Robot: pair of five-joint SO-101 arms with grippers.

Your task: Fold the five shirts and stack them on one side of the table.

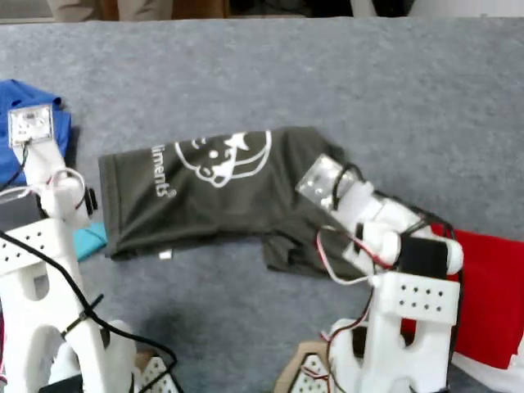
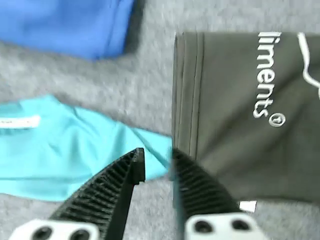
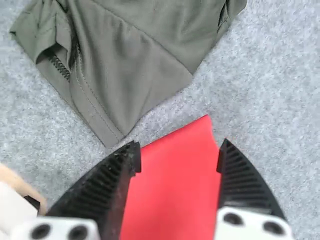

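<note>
Left wrist view: left claw (image 2: 157, 160), barely parted, empty, at olive shirt (image 2: 240, 125) hem beside teal shirt (image 2: 60, 150); you risk pinching 2 shirts. Right claw (image 3: 177, 150) part open, empty.

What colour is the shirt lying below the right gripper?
Red; the red fabric shirt shows best in the right wrist view.

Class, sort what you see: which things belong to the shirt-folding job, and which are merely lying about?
Job: dark shirt, blue shirt, teal shirt, red shirt.
Lying about: grey table cover, black cable, tan board at the near edge.
</note>
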